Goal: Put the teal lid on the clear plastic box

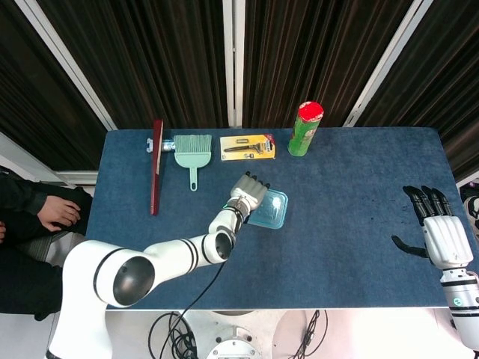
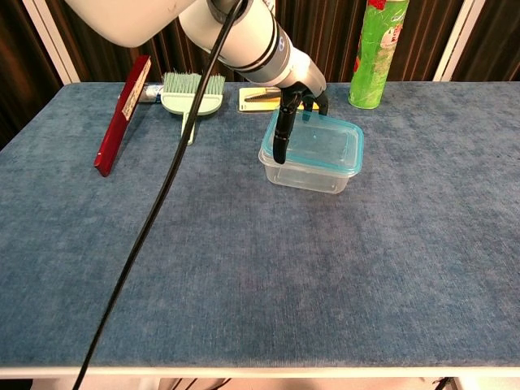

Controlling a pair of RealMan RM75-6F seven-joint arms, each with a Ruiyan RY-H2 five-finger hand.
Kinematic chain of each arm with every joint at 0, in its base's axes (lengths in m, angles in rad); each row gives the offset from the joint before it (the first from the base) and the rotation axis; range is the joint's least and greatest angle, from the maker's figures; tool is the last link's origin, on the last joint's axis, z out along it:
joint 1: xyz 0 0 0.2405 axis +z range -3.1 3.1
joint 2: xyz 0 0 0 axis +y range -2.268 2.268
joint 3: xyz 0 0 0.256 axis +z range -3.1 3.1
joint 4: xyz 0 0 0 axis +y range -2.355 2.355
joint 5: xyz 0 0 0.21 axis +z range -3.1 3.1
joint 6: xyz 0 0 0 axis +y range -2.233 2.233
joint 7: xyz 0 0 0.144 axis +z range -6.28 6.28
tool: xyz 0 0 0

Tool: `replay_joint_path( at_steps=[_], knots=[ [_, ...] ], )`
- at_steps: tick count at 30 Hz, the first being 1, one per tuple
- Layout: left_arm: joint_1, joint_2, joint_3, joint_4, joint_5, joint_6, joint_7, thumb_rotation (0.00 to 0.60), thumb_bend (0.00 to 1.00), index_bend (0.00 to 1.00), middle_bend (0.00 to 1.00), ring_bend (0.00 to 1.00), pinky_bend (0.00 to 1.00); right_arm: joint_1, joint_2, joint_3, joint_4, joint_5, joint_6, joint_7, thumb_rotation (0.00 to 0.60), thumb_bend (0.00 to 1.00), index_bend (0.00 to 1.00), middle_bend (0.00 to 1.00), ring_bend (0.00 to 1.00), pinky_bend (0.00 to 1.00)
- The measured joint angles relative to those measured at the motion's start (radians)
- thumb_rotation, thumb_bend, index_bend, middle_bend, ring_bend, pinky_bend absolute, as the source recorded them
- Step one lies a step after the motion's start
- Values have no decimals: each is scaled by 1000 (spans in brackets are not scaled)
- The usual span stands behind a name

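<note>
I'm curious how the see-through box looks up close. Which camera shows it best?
The chest view: the clear plastic box shows its transparent side walls under the teal lid, with the left hand at the lid's edge. The head view looks straight down, so the lid hides nearly all of the box.

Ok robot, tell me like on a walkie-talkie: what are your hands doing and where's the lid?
Left hand holding teal lid by its edge. Right hand open, off to the side. Lid sits on clear plastic box. Nothing in the way.
</note>
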Motion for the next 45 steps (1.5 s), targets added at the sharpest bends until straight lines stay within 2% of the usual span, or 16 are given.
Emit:
replay_joint_path(
  at_steps=[17,23,30,39,45],
  knots=[
    [-57,-42,91,66,-72,-42,-41,600,155,197,153,51,2,-11,1,2,9,1,1,12,600,110,0,84,0,0],
    [-77,-46,124,68,-116,-52,-40,600,150,135,118,49,0,-12,1,2,12,-2,2,16,600,110,0,84,0,0],
    [-104,-55,155,67,-159,-63,-39,600,89,5,1,0,0,-16,1,2,14,-3,4,19,600,109,0,84,0,0],
    [-109,-41,153,48,-144,-44,-57,600,68,0,0,0,0,-21,4,2,12,-11,12,23,600,110,0,84,0,0],
    [-78,20,109,-40,-27,20,-117,600,59,17,2,0,0,-23,5,1,14,-18,16,28,600,110,0,84,0,0]
  ],
)
